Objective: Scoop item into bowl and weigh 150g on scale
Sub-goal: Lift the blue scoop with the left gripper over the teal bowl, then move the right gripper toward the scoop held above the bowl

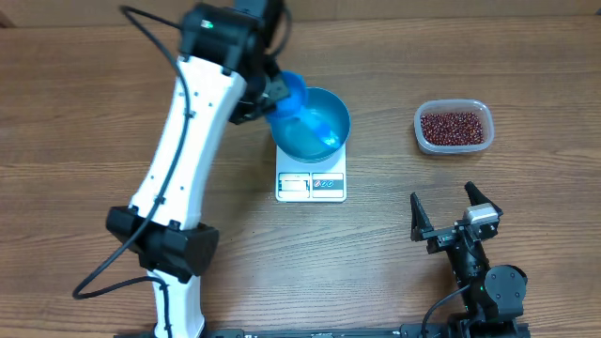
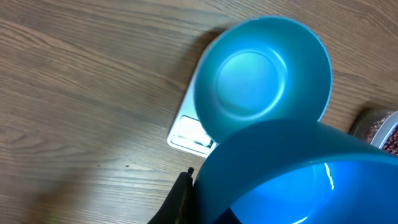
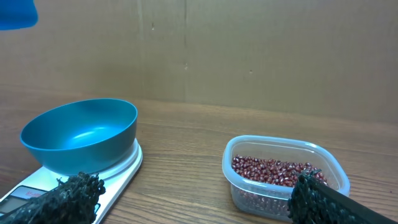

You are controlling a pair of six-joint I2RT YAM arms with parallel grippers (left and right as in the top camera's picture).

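On the counter's point(image 1: 75, 113) right side, the beans point(image 1: 454, 128) fill a clear tub point(image 1: 420, 120) lying long-side across, mouth up, well apart from the bowl point(image 1: 315, 122) upright on the scale point(image 1: 311, 185). Loose and light, they will likely roll, so they want scooping from underneath. The left pincer point(image 1: 270, 96) clamps a blue scoop point(image 1: 293, 90) above the bowl's rim; the right pincer point(image 1: 455, 208) gapes empty.

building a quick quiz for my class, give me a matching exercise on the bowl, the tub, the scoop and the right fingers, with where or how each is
1. round bright blue bowl
2. clear plastic tub
3. small blue handled scoop
4. right fingers

a. holds red-brown beans
b. open, empty
c. sits on white square scale
d. held up by left fingers

Pairs: 1-c, 2-a, 3-d, 4-b
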